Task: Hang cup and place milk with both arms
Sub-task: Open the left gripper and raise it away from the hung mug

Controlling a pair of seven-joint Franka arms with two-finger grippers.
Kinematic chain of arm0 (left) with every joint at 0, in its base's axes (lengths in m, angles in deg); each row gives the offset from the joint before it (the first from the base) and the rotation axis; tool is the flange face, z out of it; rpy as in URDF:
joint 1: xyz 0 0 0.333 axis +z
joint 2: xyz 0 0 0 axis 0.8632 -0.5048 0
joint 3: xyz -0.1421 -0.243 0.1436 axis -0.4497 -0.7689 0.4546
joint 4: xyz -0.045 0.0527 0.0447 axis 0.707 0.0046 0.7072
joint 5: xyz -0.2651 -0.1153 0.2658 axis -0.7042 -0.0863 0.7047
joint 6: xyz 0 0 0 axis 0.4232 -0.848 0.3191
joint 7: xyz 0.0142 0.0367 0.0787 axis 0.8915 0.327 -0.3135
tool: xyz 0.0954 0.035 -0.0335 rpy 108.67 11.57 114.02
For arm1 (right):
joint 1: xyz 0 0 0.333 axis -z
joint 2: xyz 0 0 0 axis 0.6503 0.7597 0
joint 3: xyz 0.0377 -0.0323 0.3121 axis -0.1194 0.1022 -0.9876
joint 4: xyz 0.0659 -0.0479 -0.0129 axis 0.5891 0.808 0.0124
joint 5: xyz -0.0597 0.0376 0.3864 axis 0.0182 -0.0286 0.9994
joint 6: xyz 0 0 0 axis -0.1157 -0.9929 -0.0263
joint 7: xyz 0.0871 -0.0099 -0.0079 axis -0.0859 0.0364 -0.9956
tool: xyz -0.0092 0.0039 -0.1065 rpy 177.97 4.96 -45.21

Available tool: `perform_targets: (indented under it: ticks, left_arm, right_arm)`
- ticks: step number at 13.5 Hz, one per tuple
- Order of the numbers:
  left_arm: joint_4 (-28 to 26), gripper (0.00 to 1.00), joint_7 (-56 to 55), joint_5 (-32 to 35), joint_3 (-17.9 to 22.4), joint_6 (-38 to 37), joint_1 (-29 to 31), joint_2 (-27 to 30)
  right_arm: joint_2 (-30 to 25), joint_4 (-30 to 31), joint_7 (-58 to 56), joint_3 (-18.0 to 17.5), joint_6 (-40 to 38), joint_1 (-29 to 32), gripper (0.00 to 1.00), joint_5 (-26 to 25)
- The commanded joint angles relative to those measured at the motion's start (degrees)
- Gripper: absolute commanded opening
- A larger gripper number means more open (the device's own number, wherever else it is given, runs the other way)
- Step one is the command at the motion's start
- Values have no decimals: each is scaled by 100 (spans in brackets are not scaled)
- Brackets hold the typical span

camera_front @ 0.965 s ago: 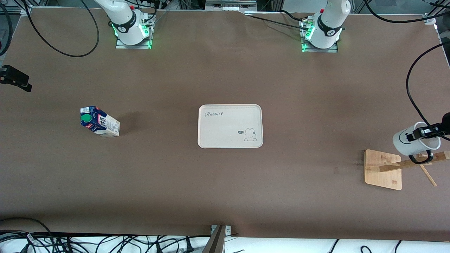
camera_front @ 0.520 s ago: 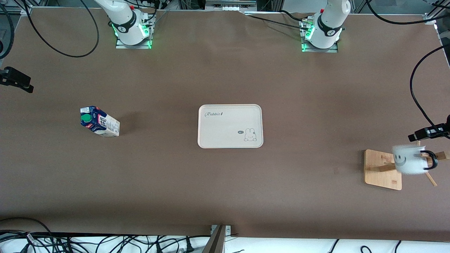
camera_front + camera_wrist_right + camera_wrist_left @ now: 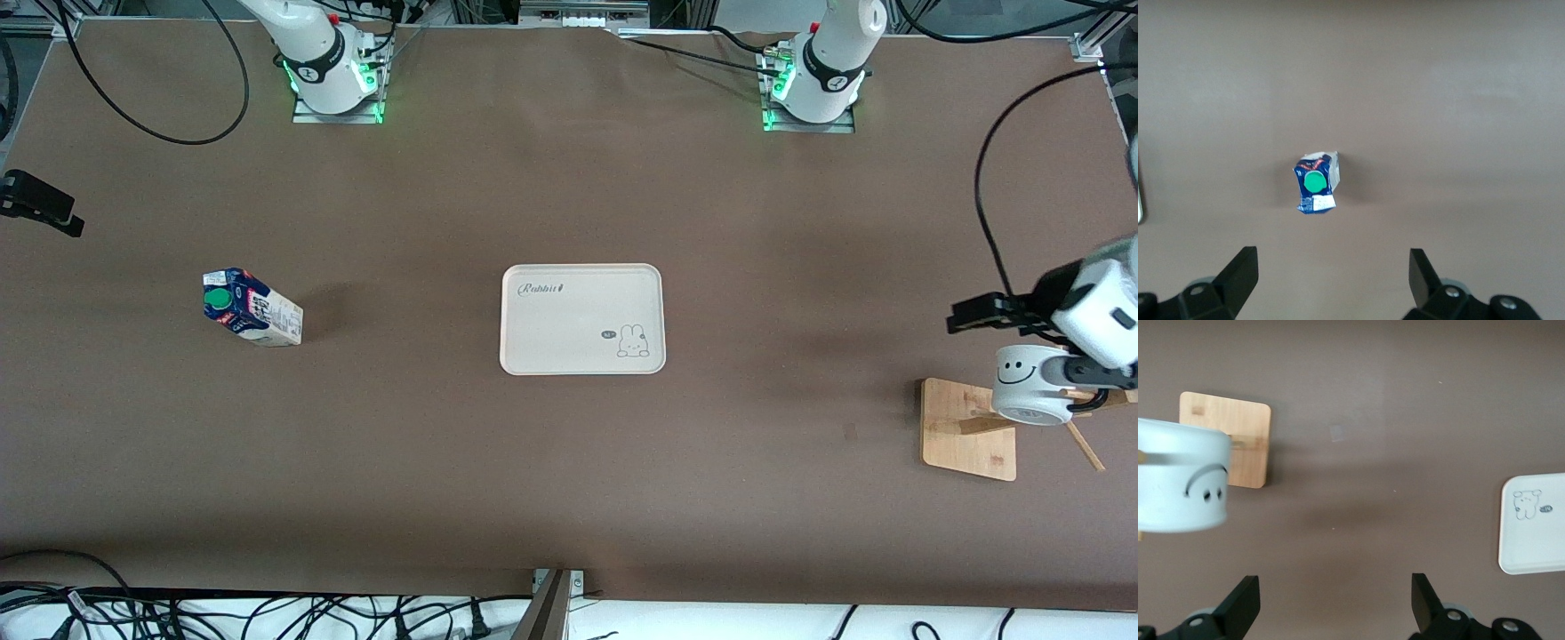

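Now the cup (image 3: pixel 1029 386) hangs by its black handle on a peg of the wooden rack (image 3: pixel 967 428) at the left arm's end of the table (image 3: pixel 569 462), its smiley face turned toward the front camera; the left gripper (image 3: pixel 1333 607) is up in the air beside the rack, its fingers (image 3: pixel 1245 605) spread wide and grasping nothing, with the cup clear of both fingertips and off to one side of them in the left wrist view; between those fingers only bare table shows, and the white rabbit tray (image 3: pixel 1533 523) sits outside the other fingertip. The milk (image 3: pixel 252 308) stands on the table toward the right arm's end, well apart from the tray (image 3: pixel 582 318) at the middle; the right gripper (image 3: pixel 1331 283) hangs high over the milk, its fingers (image 3: pixel 1241 277) released and wide apart, holding nothing; in the right wrist view the carton (image 3: pixel 1315 183), green cap up, lies ahead of the fingertips and roughly centred on the gap between them, touching neither.
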Motion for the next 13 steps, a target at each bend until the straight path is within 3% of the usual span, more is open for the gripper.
perform_targets:
  ticks: [1,4,6,10,13]
  left_arm:
    - [46,100,18,117,27,-184,-259,142]
    - [-269,100,79,117,26,-193,-400,483]
    - [-1127,100,62,117,158,139,-620,1070]
    - [-2886,100,80,117,475,1483,-489,2266]
    - [-3109,100,151,117,475,1539,-242,2392]
  right_arm:
    - [-26,-59,20,-68,-303,6,100,-217]
    - [-26,-59,20,-41,-374,15,100,-173]
    - [-26,-59,20,-41,-374,15,100,-165]
    - [-26,-59,28,-24,-374,50,100,-147]
    - [-26,-59,46,-32,-374,24,100,-138]
